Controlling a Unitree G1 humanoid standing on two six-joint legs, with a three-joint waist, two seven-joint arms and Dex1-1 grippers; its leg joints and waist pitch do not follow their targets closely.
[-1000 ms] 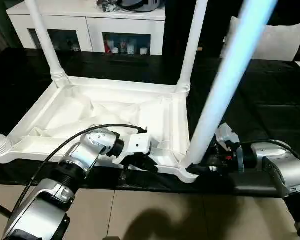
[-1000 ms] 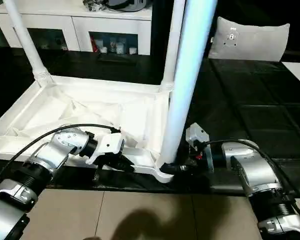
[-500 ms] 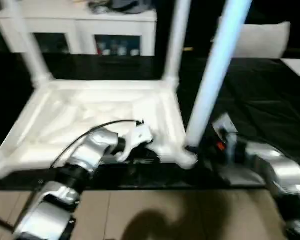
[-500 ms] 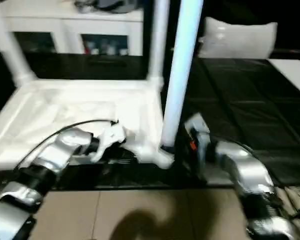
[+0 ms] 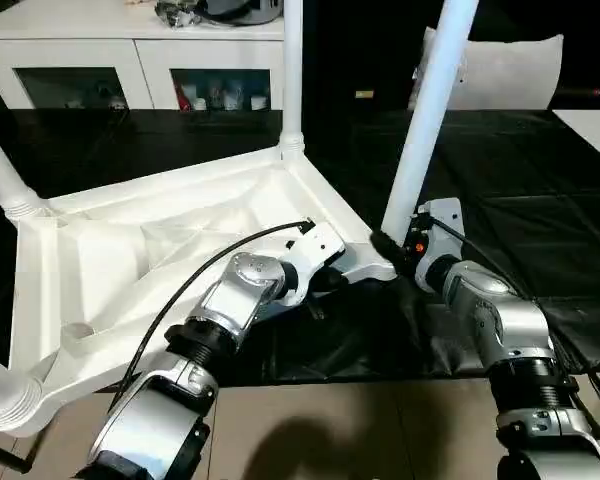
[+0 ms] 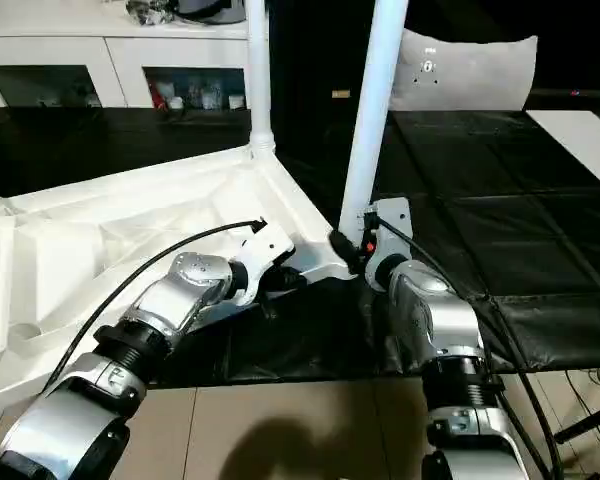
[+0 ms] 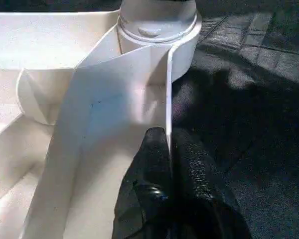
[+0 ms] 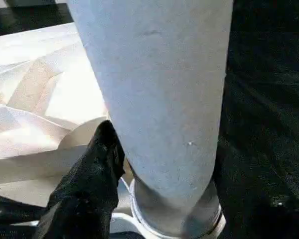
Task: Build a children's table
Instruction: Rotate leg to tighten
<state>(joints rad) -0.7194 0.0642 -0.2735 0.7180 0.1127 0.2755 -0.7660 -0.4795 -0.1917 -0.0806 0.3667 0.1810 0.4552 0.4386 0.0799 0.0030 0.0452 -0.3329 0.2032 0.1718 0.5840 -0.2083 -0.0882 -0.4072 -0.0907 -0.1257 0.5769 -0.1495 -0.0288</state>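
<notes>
Where socketed, leg (image 5: 428,120) in tabletop (image 5: 100,290)

tabletop (image 5: 130,260) – white | legs (image 5: 432,105) – white | fingers (image 7: 154,164) – black | forearms (image 5: 495,320) – silver | mat (image 5: 510,210) – black | cabinet (image 5: 150,50) – white

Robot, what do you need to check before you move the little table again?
1. Left gripper pinching the tabletop rim: ok, its fingers close on the thin edge.
2. Right gripper at the near leg: ok, a finger lies against the leg's base.
3. Near leg seated in its corner socket: ok, it stands upright.
4. Far leg in place: ok.
5. All four legs fitted: ok, two more stand at the tabletop's left side.
6. Tabletop flat on the black mat: cannot tell.
</notes>
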